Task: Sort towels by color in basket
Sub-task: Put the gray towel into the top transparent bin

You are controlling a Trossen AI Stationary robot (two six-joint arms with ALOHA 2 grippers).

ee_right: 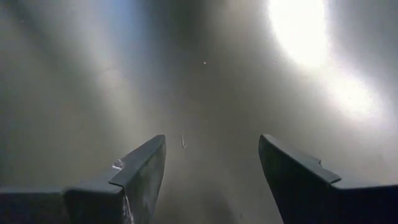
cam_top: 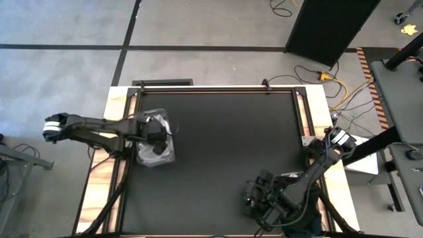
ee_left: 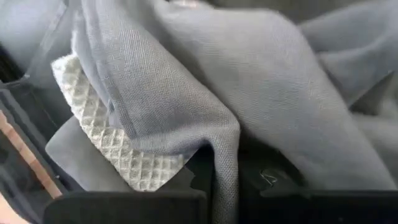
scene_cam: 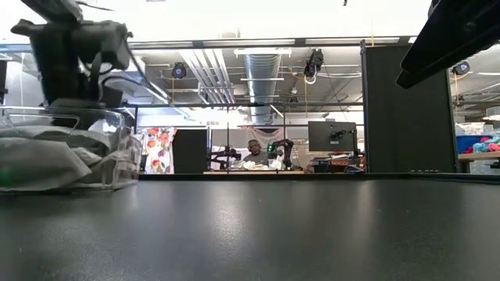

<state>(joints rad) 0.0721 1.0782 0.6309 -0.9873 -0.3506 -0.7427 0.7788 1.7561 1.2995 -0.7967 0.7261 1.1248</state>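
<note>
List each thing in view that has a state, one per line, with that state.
Clear basket: upright at the table's left side, holding cloth.
Grey towel: crumpled, draped over the others in the basket.
White waffle-weave towel: partly buried under the grey towel.
Left gripper: down over the basket; a fold of grey towel between its fingers.
Right gripper: open, empty, at the table's near right edge.

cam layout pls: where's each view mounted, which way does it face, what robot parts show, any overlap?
High: overhead, straight down; both arms, left gripper in the clear basket.
Low: table height, facing the room; left arm above that basket.
Left wrist: close on grey towels and a waffle-weave towel.
Right wrist: down at bare table; right gripper open.
Shared: high and low both show basket and left arm.
</note>
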